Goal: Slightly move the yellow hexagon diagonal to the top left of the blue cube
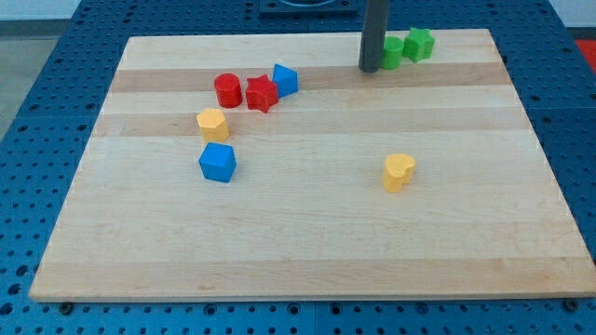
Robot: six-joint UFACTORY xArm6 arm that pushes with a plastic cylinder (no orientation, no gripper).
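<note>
The yellow hexagon (pixel 212 123) lies on the wooden board, just above and slightly left of the blue cube (pixel 218 162); the two are close, with a small gap. My tip (pixel 370 69) is at the view's top, right of centre, far to the right of both. It stands just left of a green block (pixel 392 51).
A red cylinder (pixel 228 90), a red star block (pixel 262 93) and a blue triangular block (pixel 285 79) cluster above the hexagon. A second green block (pixel 420 43) sits right of the first. A yellow heart-like block (pixel 399 172) lies at mid right. The board's (pixel 307 251) edges border a blue pegboard.
</note>
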